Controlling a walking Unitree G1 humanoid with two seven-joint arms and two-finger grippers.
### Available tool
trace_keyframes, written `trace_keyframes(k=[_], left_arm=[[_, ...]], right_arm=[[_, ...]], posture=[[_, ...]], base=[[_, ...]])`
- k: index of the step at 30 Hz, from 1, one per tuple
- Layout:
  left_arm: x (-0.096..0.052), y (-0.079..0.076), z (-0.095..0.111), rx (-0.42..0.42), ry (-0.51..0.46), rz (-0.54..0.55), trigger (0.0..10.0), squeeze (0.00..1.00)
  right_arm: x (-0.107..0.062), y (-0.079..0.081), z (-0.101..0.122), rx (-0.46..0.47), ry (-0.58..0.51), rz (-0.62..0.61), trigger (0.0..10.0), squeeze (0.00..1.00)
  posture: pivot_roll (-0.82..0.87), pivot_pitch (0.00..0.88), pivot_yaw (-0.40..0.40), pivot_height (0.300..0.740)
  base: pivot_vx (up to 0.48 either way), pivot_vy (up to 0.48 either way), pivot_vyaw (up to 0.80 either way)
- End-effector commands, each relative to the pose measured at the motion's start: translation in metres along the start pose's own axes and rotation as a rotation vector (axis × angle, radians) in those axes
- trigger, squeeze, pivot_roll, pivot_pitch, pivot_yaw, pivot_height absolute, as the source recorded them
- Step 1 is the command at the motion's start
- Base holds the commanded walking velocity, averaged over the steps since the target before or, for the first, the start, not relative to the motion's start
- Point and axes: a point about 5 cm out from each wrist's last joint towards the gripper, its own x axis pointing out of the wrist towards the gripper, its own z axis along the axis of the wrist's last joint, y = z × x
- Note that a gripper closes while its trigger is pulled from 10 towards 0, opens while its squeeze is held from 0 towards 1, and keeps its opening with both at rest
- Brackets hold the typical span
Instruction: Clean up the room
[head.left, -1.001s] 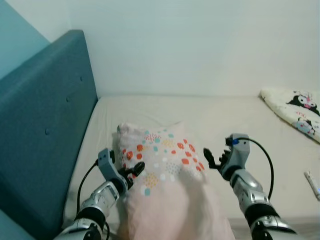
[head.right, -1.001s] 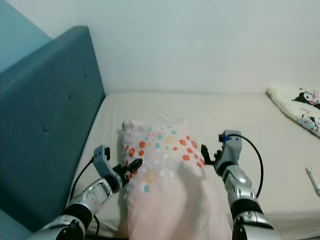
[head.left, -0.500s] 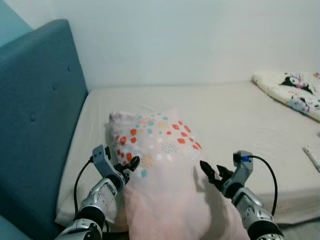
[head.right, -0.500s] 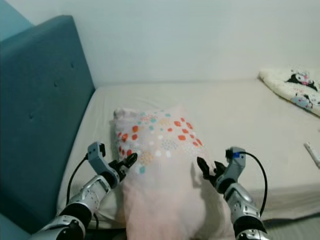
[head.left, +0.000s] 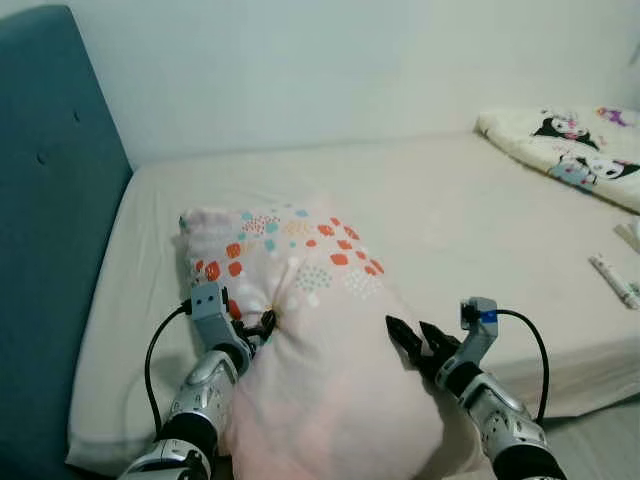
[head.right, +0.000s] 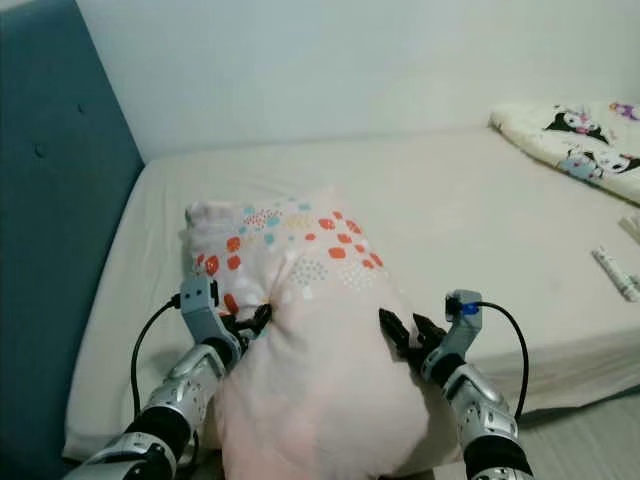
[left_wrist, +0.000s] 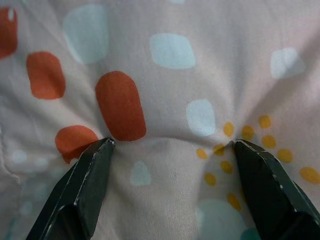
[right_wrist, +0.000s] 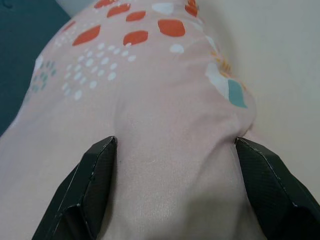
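Observation:
A pink pillow (head.left: 320, 340) printed with orange, teal and white dots lies on the beige mattress (head.left: 480, 220), its near end over the front edge. My left gripper (head.left: 262, 325) is open, and its fingertips (left_wrist: 92, 170) dig into the dotted fabric (left_wrist: 170, 100) on the pillow's left side, puckering it. My right gripper (head.left: 408, 340) is open too. It presses against the pillow's right side, with pink cloth (right_wrist: 165, 125) bulging between its fingers (right_wrist: 95, 175). The pillow sits squeezed between the two arms.
A teal padded headboard (head.left: 50, 230) stands along the left. A cartoon-print blanket (head.left: 570, 160) lies at the bed's far right corner. A small white tube-like object (head.left: 612, 280) rests near the right edge. A pale wall runs behind the bed.
The camera has swung, so the headboard sits further left and the bed fills more of the view. The left fingertips have sunk deeper into the pillow. The right gripper has come down against its side.

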Motion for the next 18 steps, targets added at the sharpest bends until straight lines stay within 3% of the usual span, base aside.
trace_keyframes(k=[1, 5, 8, 10, 15, 17, 18], left_arm=[[-0.005, 0.004, -0.012, -0.041, 0.052, -0.013, 10.0, 0.00], [-0.007, -0.009, -0.013, -0.239, 0.051, -0.209, 10.0, 0.00], [-0.008, -0.013, -0.012, -0.278, 0.048, -0.258, 10.0, 0.00], [-0.009, -0.025, -0.011, -0.358, 0.055, -0.364, 10.0, 0.00], [-0.011, -0.038, -0.010, -0.381, 0.057, -0.449, 10.0, 0.00], [-0.014, -0.057, -0.017, -0.338, 0.115, -0.554, 10.0, 0.00], [-0.014, -0.057, -0.017, -0.338, 0.115, -0.554, 10.0, 0.00]], right_arm=[[-0.001, 0.001, -0.006, 0.019, 0.016, 0.002, 10.0, 0.00], [0.000, 0.001, -0.007, 0.012, 0.029, 0.001, 10.0, 0.00], [0.001, 0.002, -0.007, 0.011, 0.030, 0.001, 10.0, 0.00], [0.001, 0.002, -0.005, 0.007, 0.030, -0.002, 10.0, 0.00], [0.000, 0.002, -0.004, 0.010, 0.023, -0.003, 10.0, 0.00], [0.000, 0.001, -0.002, 0.004, 0.015, -0.025, 10.0, 0.00], [0.000, 0.001, -0.002, 0.004, 0.015, -0.025, 10.0, 0.00]], posture=[[0.00, 0.000, -0.009, 0.521], [0.01, 0.000, -0.013, 0.501], [0.01, 0.000, -0.013, 0.496], [0.01, 0.000, -0.012, 0.486], [0.01, 0.000, -0.012, 0.471], [0.00, 0.000, -0.012, 0.471], [0.00, 0.000, -0.012, 0.471]], base=[[0.000, 0.000, 0.00], [0.000, 0.000, 0.00], [0.000, 0.000, 0.00], [0.000, 0.000, 0.00], [0.000, 0.000, 0.00], [0.000, 0.000, 0.00], [0.000, 0.000, 0.00]])
